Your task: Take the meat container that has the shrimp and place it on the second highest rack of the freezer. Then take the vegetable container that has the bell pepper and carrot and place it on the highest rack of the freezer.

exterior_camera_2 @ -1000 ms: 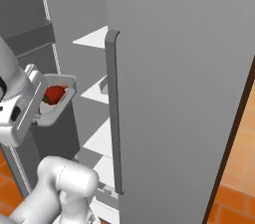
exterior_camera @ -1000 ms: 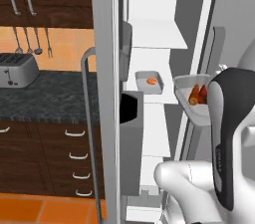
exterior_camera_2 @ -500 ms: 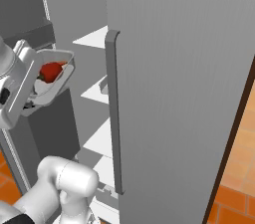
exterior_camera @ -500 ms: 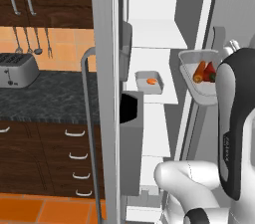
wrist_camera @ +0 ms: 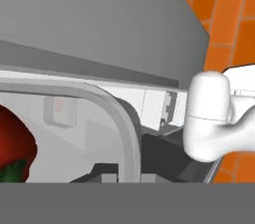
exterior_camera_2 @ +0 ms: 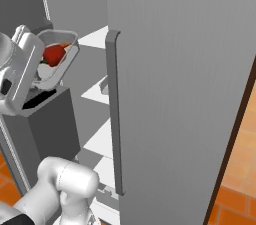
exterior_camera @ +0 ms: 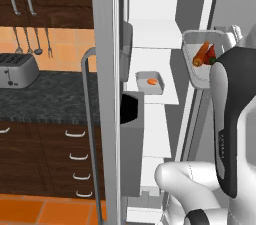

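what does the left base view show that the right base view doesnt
Left base view alone: the shrimp in its small container, resting on a white freezer shelf, the carrot in plain sight, plus a toaster on the dark counter.

Right base view more fully: the outside of the grey freezer door with its long bar handle.

Both: the vegetable container with the red bell pepper, raised in the hand beside the white shelves.
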You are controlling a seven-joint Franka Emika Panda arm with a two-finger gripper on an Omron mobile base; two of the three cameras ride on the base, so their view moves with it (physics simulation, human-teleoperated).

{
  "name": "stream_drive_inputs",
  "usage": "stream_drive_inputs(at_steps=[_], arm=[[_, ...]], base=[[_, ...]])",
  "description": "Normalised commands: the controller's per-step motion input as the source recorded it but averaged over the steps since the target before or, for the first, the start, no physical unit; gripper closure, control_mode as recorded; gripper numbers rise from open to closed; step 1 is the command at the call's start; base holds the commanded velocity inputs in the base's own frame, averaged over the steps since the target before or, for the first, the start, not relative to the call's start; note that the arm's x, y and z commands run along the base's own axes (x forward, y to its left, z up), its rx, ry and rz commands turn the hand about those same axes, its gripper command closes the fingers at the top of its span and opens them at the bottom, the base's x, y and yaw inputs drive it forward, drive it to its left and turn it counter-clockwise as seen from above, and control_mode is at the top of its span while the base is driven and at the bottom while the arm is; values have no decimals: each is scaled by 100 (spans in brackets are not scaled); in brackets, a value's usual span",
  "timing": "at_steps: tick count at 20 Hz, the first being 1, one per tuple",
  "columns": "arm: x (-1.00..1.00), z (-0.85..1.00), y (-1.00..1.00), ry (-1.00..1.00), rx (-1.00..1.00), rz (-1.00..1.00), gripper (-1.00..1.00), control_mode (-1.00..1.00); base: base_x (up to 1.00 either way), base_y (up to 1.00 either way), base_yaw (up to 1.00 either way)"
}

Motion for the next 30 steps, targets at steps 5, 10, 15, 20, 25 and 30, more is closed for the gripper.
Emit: stream_drive_inputs(at_steps=[5,10,15,20,25,30], arm=[[73,11,3,-1,0,-5,100,-100],[67,0,2,0,0,0,100,-100],[54,0,-1,0,0,0,100,-100],[59,0,-13,0,0,-4,100,-100],[56,0,-11,0,0,-3,100,-100],[57,-2,0,0,0,0,100,-100]], base=[[0,0,0],[0,0,0],[0,0,0],[0,0,0],[0,0,0],[0,0,0]])
